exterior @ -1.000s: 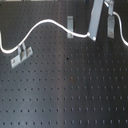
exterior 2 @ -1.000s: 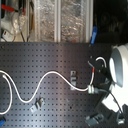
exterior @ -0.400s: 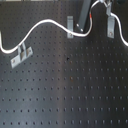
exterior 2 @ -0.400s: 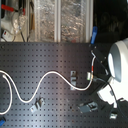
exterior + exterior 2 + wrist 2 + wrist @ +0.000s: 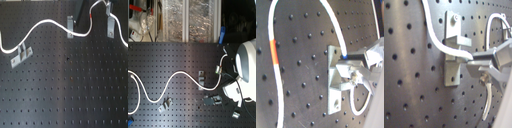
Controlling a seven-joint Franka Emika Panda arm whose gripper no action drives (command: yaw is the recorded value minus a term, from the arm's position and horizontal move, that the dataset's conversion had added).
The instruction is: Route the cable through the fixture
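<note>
Both exterior views show the change: the arm, earlier leaning over the board's far brackets, has moved only slightly, with the cable draped from the edge bracket over the middle bracket toward the third bracket. Its red band lies between those two. The gripper sits beside a bracket in the first wrist view, fingers close together around the cable, though blur hides actual contact.

Bulky white rounded arm w/ black cabling; grey metal fingers (angular, blocky)
</note>
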